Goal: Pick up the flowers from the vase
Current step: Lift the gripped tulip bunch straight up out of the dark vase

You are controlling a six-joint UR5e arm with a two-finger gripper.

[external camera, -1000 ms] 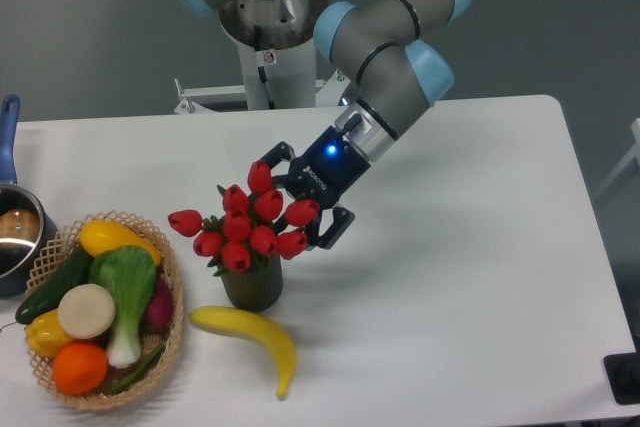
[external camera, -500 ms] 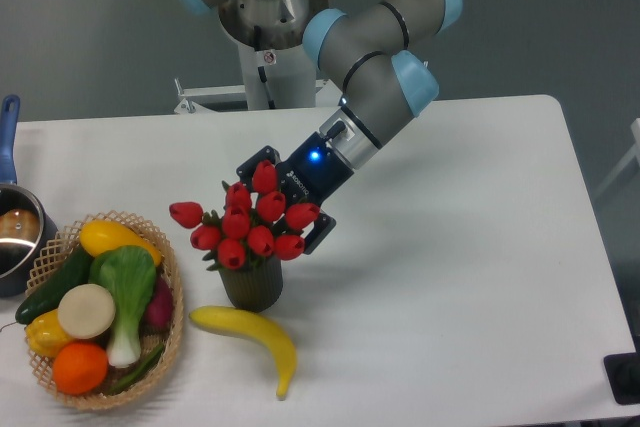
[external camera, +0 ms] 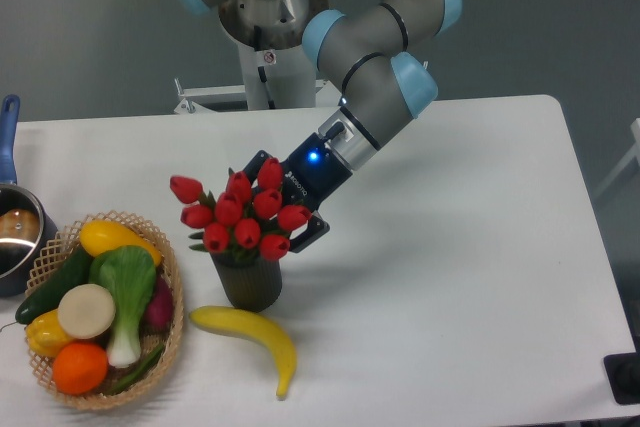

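- The gripper comes in from the upper right and is buried in the back of the flowers; its jaws are wide apart around the bunch, one dark finger showing above the buds and one below to the right, though the buds hide the actual contact.
- The flowers sit just in front of the jaws and to their left, red buds fanned wide, with green leaves poking out below.
- The lower end of the bunch is at the mouth of the vase; I cannot tell whether the stems are in it or already clear of the rim.
- The vase stands upright on the table, below the jaws and slightly left.
- A banana lies just in front of the vase, further below the jaws.
- A basket of fruit and vegetables is well to the left of the jaws, lower down.
- A pot with a blue handle sits at the far left edge.
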